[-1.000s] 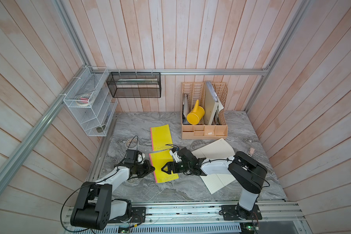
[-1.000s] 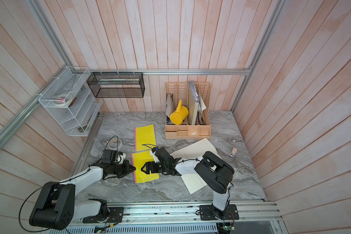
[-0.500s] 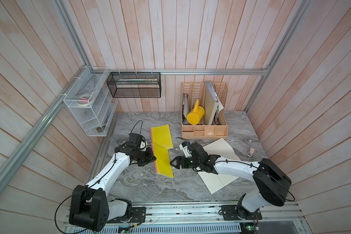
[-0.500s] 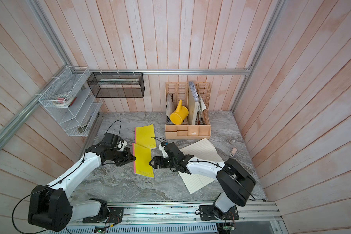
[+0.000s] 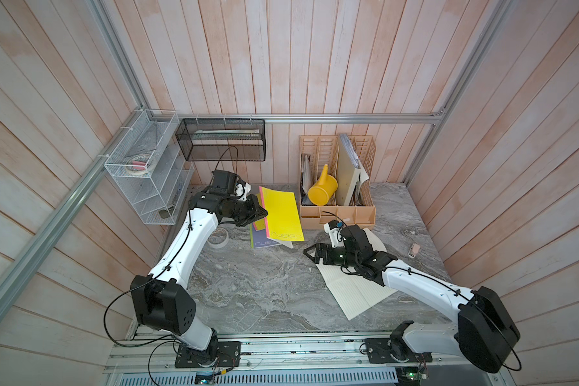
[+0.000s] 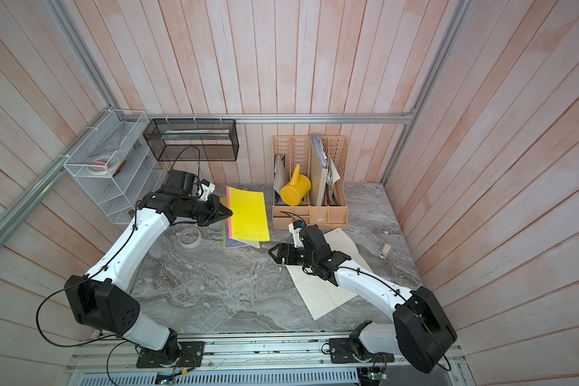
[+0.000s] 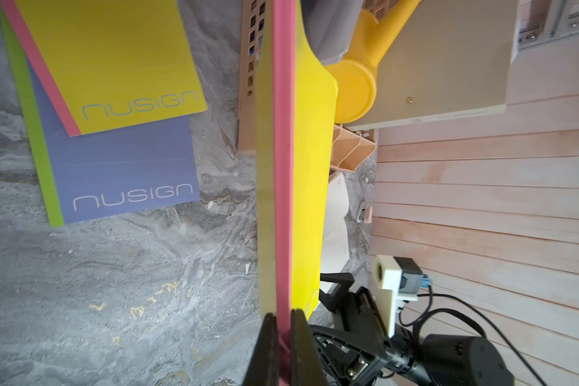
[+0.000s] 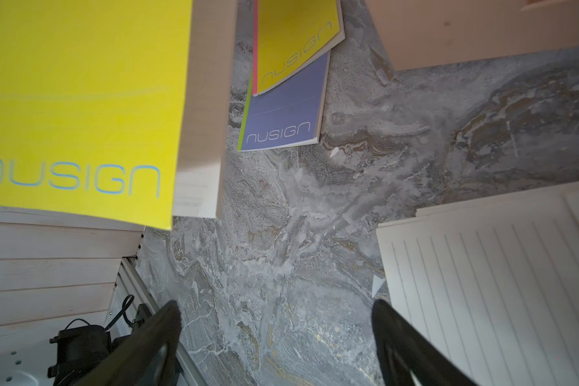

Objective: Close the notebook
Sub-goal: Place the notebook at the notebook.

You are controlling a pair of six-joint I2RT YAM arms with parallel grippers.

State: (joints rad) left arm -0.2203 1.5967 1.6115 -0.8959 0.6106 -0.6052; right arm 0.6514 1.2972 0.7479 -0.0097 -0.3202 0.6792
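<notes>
Your left end effector (image 7: 283,315) is pinching one yellow notebook (image 7: 311,150) of two; your right end effector (image 8: 276,307) is hanging spread.

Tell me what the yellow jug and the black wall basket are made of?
Yellow jug: probably plastic, smooth, evenly coloured, slightly shiny. Black wall basket: likely metal mesh, matte; you can see through its fine grid.

I read "nusign", blue letters, on yellow cover of raised notebook (image 8: 81,100). Same word, blue, on cover of flat yellow notebook (image 7: 114,60). Same word, white, on purple notebook (image 7: 124,173) under it. Raised notebook's word also legible in both top views.
</notes>
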